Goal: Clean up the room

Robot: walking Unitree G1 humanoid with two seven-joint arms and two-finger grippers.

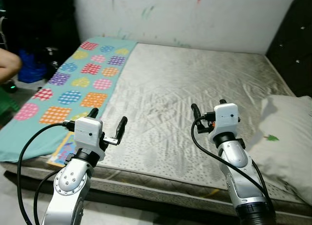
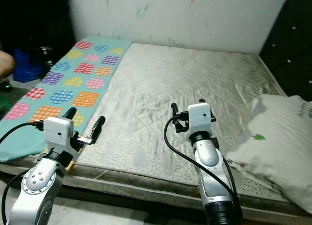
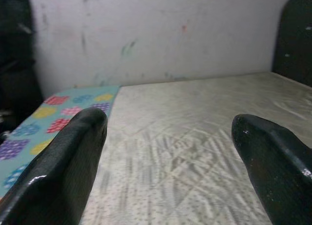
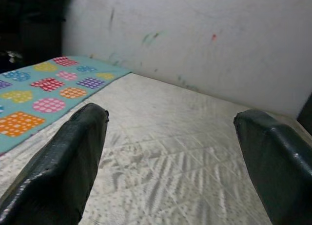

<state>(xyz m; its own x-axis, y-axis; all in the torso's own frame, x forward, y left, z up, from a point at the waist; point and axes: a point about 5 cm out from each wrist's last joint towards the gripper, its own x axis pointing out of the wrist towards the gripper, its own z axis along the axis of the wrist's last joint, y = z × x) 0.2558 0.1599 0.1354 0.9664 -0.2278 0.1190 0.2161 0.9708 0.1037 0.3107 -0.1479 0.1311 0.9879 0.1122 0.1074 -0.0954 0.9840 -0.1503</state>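
Spreading its two black fingers wide with nothing between them, the left gripper hangs over the near edge of the bare mattress, just beside the border of the turquoise blanket; the right gripper also has its fingers wide apart and empty, and it hovers above the middle of the mattress near the front; both point toward the marked white wall, which looks like a ready posture before choosing something to tidy; the blanket, with coloured dotted hearts and squares, lies flat along the robot's left side of the bed and partly covers a flat colourful thing at the near edge, perhaps a book or a mat, but it cannot be told; a white pillow rests on the right side near the front, a little crumpled, so it is probably one of the things to be put in order; it carries a small green mark and, in the right eye view, some dark writing at its far edge, too small to read; a person's arm shows at the far left by a blue object.
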